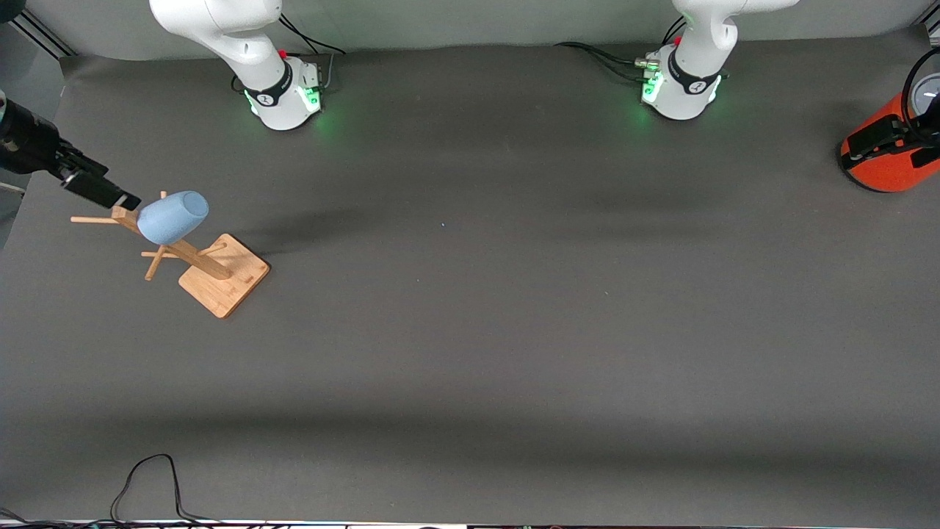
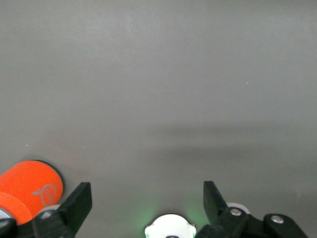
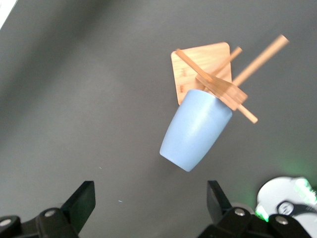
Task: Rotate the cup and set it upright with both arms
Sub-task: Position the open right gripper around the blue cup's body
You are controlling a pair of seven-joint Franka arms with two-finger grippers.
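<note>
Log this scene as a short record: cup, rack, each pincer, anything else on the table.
cup: light blue, hung mouth-down and tilted on a peg of the rack
rack: wooden, toward the right arm's end of the table
right pincer: open, empty, in the air over the rack beside the cup, not touching it
left pincer: open, empty, over the table at the left arm's end, waiting
other: orange cylinder at the left arm's end
task state: cup not yet grasped

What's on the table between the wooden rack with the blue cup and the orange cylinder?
Nothing: in the front view only bare dark table lies between the rack holding the cup and the orange cylinder.
</note>
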